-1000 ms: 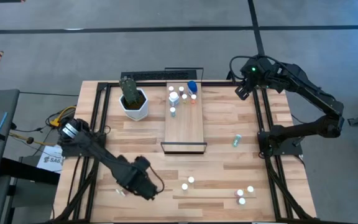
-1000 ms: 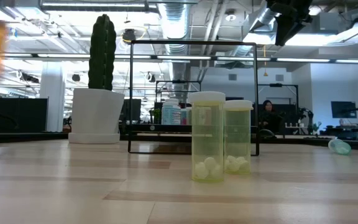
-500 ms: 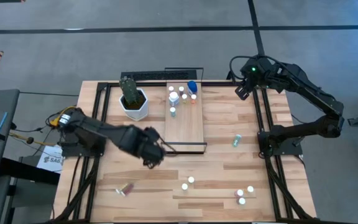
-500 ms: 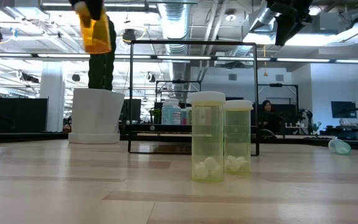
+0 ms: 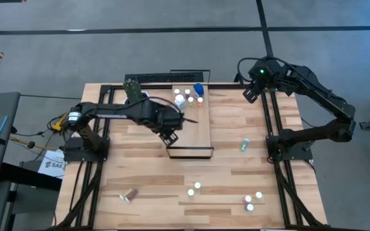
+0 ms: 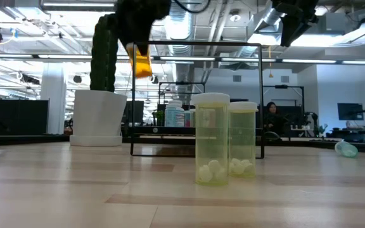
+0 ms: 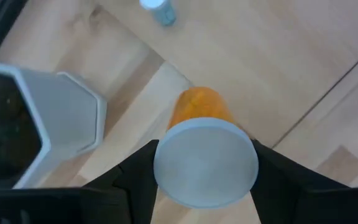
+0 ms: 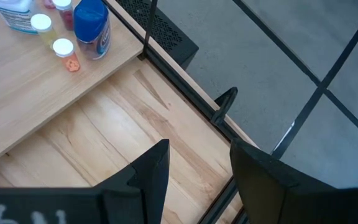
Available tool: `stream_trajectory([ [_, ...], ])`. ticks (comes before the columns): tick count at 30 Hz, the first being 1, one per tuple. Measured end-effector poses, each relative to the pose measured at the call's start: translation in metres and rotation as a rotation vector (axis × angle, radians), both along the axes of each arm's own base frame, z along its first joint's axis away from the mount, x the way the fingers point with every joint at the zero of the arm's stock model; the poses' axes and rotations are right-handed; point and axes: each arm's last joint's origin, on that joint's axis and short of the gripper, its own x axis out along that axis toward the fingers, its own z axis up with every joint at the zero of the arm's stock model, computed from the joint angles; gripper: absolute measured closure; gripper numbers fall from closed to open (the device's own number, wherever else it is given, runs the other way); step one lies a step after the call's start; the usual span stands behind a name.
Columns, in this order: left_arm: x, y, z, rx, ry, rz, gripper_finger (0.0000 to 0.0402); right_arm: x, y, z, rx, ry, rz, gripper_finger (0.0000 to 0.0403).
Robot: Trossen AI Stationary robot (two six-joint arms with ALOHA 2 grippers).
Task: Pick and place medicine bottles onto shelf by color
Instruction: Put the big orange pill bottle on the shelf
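Observation:
An orange medicine bottle point(image 6: 142, 64) with a white cap point(image 7: 205, 163) hangs in my left gripper point(image 5: 170, 128), shut on it above the left edge of the shelf point(image 5: 193, 133), near its front lip. Several small bottles and a blue one point(image 5: 198, 89) stand on the shelf's far end. Loose bottles on the tabletop: a greenish one point(image 5: 244, 146) on its side, a reddish one point(image 5: 130, 194) on its side, and white-capped ones point(image 5: 194, 188) near the front. My right gripper point(image 8: 197, 168) hovers open and empty beyond the shelf's far right corner. My left gripper pinches the orange bottle by its white cap point(image 7: 165, 168), one finger on each side. The fingers come from above, pointing steeply down. The orange body point(image 7: 199, 107) hangs below them, a little tilted, lifted clear of shelf and table.
A white hexagonal pot with a cactus point(image 5: 138, 106) stands just left of the shelf, close to my left arm. Two yellow-green bottles point(image 6: 212, 139) stand on the near part of the table. Dark frame rails point(image 5: 270, 128) run along both table sides.
My left gripper has carried the orange bottle from the table's near left area toward the far edge and a little right, rising as it went, and now hangs over the shelf's left edge. Its wrist has rolled on the way. The right arm has kept still.

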Motion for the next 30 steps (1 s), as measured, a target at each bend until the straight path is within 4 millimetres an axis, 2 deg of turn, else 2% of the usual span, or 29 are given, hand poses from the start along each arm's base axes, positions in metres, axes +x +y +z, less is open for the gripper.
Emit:
stream_trajectory([
  [9,0.036,0.025,-0.040,-0.072,0.008,-0.036,0.0212,0.001,-0.001,-0.001,0.003,0.004,0.000,0.0212],
  [14,0.047,0.035,-0.052,-0.079,-0.005,-0.046,0.0212,0.004,-0.003,-0.003,0.011,0.014,0.000,0.0212],
  [21,0.052,0.050,-0.064,-0.074,0.028,-0.080,0.0212,0.015,-0.009,-0.011,0.034,0.047,0.004,0.0212],
  [30,0.055,0.061,-0.070,-0.134,0.012,-0.057,0.0211,0.041,-0.025,-0.032,0.091,0.130,0.010,0.0212],
])
